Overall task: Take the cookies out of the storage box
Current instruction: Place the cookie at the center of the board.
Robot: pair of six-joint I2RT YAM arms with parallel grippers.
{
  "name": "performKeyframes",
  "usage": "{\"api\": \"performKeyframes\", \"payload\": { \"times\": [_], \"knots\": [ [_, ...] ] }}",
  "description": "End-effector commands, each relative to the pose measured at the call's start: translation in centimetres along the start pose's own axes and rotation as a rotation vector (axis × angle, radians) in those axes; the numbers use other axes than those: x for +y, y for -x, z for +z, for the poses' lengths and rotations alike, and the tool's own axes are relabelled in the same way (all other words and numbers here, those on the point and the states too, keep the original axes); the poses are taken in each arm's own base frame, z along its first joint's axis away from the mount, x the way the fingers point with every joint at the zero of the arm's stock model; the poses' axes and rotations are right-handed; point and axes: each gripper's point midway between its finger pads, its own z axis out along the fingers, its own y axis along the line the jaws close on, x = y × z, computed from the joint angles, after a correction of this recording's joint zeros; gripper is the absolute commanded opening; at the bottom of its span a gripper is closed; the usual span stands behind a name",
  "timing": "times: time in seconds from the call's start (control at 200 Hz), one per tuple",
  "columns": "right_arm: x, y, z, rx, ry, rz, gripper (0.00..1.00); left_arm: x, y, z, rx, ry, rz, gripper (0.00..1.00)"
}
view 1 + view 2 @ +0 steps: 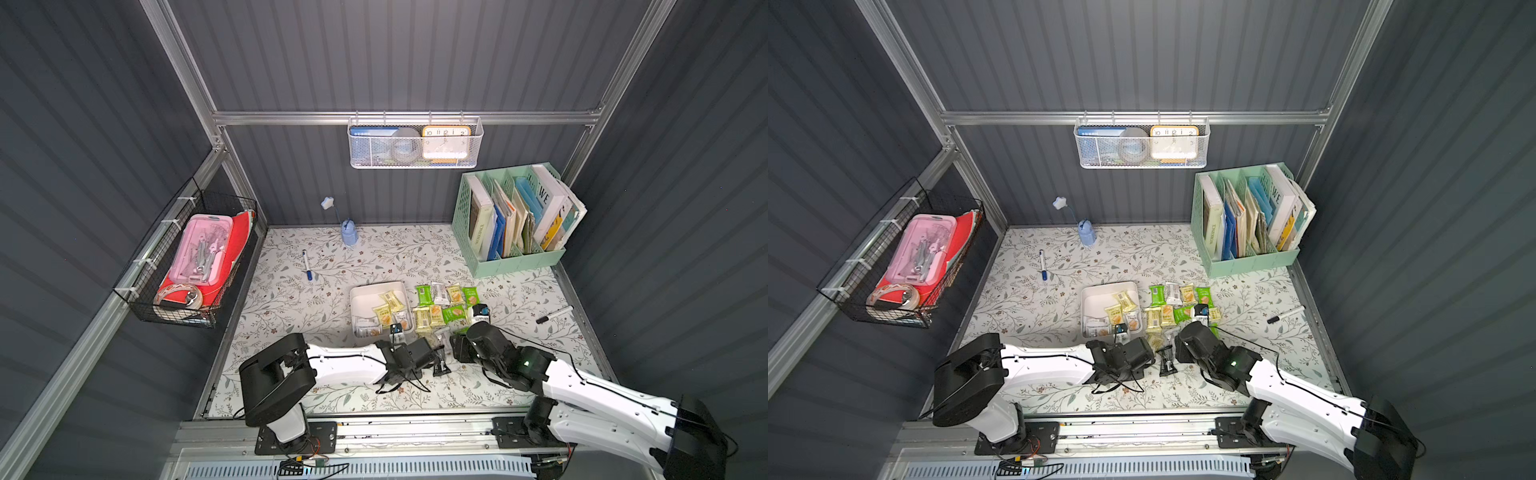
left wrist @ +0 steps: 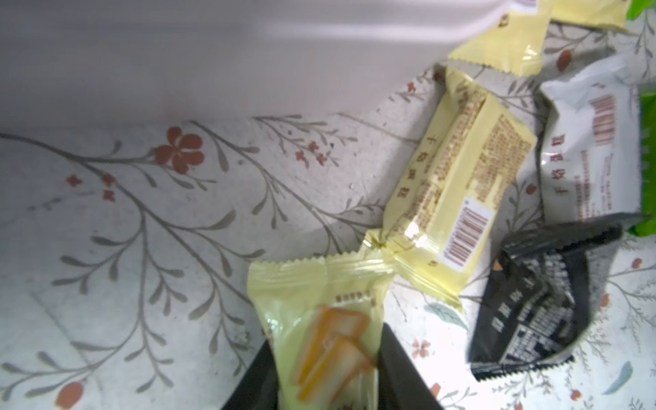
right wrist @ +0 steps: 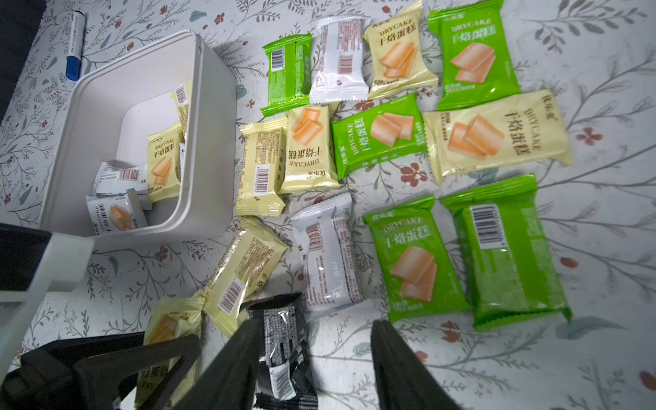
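The white storage box (image 1: 356,296) (image 3: 209,106) stands mid-table with several cookies (image 1: 388,309) inside, pale yellow and white. To its right, many more cookies (image 1: 451,303) (image 3: 380,138) lie on the floral mat, green, pale yellow and white. My left gripper (image 2: 326,372) (image 1: 435,349) is shut on a pale yellow cookie packet (image 2: 319,319) just off the box's near right corner. A black packet (image 3: 280,340) (image 2: 532,301) lies on the mat beside it. My right gripper (image 3: 317,340) hovers open there, one finger against the black packet, which lies between the jaws.
A blue-capped marker (image 1: 307,266) lies left of the box, a black marker (image 1: 555,314) at far right. A mint file holder (image 1: 515,224) fills the back right corner, and a small blue lamp (image 1: 349,232) stands at the back. Wire baskets hang on the left wall (image 1: 199,257) and back wall (image 1: 415,143).
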Motion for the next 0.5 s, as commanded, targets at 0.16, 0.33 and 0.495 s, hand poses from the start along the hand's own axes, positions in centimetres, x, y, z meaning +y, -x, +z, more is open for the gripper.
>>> {"api": "performKeyframes", "payload": {
  "times": [0.16, 0.33, 0.495],
  "knots": [
    [0.0, 0.4, -0.3, -0.003, -0.009, -0.009, 0.55, -0.6, -0.3, 0.6, 0.005, -0.035, -0.024, 0.59],
    [0.5, 1.2, -0.7, -0.016, 0.0, -0.032, 0.55, -0.1, 1.2, -1.1, -0.058, -0.019, -0.04, 0.68],
    [2.8, 2.5, -0.6, -0.012, 0.055, -0.08, 0.55, -0.2, 4.4, -5.9, -0.189, -0.065, -0.085, 0.68]
  ]
}}
